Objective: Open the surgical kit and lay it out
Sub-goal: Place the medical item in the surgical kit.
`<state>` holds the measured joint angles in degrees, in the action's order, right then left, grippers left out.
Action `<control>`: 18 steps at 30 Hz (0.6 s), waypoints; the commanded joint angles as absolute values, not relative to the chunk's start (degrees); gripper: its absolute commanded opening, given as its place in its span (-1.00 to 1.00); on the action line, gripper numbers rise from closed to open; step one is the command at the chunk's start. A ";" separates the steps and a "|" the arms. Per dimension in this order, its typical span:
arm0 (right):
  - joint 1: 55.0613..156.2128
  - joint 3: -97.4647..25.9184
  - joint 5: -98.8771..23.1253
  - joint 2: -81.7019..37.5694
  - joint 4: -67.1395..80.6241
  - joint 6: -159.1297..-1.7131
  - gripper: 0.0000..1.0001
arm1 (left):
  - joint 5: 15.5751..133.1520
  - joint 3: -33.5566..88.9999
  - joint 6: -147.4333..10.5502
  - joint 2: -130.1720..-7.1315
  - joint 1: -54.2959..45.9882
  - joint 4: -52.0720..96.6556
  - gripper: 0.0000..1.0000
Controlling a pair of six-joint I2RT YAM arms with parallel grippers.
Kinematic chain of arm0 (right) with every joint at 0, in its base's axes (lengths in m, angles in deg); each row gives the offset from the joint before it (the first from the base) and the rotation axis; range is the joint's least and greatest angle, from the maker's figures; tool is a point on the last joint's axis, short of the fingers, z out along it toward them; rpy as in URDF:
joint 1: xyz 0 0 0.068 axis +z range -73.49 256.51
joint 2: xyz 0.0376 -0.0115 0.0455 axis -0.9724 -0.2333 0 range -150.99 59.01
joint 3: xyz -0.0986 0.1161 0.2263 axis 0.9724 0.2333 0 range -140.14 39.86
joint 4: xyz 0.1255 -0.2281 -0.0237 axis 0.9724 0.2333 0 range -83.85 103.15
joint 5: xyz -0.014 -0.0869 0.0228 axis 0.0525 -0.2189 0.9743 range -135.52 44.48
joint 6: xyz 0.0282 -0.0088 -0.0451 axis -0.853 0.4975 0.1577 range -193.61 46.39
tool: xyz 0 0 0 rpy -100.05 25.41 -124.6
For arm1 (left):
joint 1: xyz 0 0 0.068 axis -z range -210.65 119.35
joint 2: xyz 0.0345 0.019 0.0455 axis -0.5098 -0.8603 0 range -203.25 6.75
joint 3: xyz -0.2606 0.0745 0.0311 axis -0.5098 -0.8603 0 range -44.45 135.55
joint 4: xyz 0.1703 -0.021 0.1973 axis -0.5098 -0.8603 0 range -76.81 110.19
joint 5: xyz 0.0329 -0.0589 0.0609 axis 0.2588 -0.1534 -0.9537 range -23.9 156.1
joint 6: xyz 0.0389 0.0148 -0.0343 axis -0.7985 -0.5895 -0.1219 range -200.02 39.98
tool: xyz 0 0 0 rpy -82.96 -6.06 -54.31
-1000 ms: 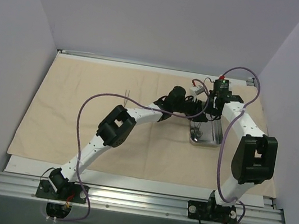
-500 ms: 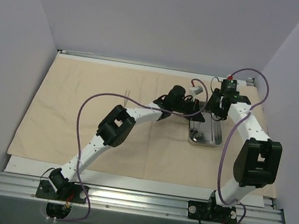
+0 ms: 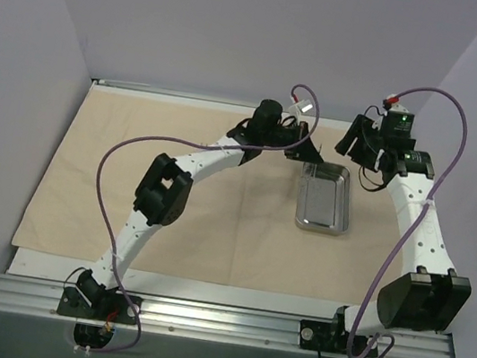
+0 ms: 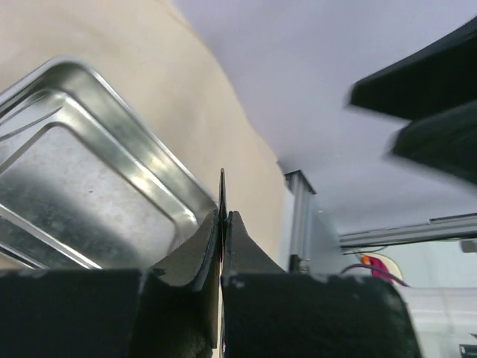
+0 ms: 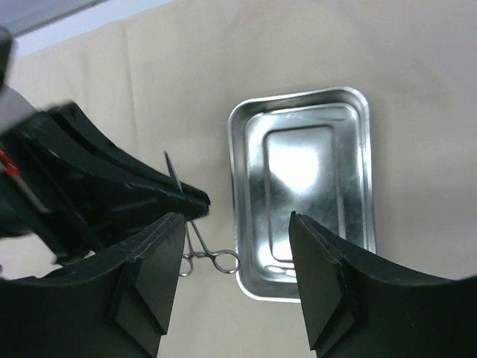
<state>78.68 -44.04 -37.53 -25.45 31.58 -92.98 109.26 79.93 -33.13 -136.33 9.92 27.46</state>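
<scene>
The beige cloth wrap [image 3: 85,173] lies spread flat over the table. On its right part the shiny steel tray [image 3: 324,197] sits with nothing in it. My left gripper [image 3: 303,146] hovers just beyond the tray's far left corner, shut on a thin scissor-like instrument [image 5: 200,242]. The instrument's ring handles hang below the jaws and its tip [image 4: 222,186] sticks out past the closed fingers [image 4: 195,246]. My right gripper [image 3: 356,154] is raised beyond the tray's far right corner, open with nothing between its fingers. In the right wrist view the tray [image 5: 302,194] shows through its open jaws.
A metal rail [image 3: 241,103] runs along the table's far edge, close behind both grippers. Purple cables [image 3: 117,169] loop off both arms. The walls stand close on the left, right and back.
My left gripper closed on the instrument and carried it back and left, off the tray. My right gripper opened and drew up and to the right, away from the tray.
</scene>
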 commanded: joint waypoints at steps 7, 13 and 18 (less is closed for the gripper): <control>84.68 -32.23 -16.71 -20.71 23.91 -93.90 0.02 | 116.11 65.69 -23.43 -115.51 1.44 28.28 -0.95; 86.35 -28.87 -3.37 -22.89 13.63 -97.16 -0.16 | 120.06 55.68 -20.51 -108.48 -1.47 27.84 -0.95; 87.06 -28.08 1.15 -23.16 6.77 -101.37 -0.14 | 122.09 50.13 -21.22 -104.52 -3.05 28.27 -0.95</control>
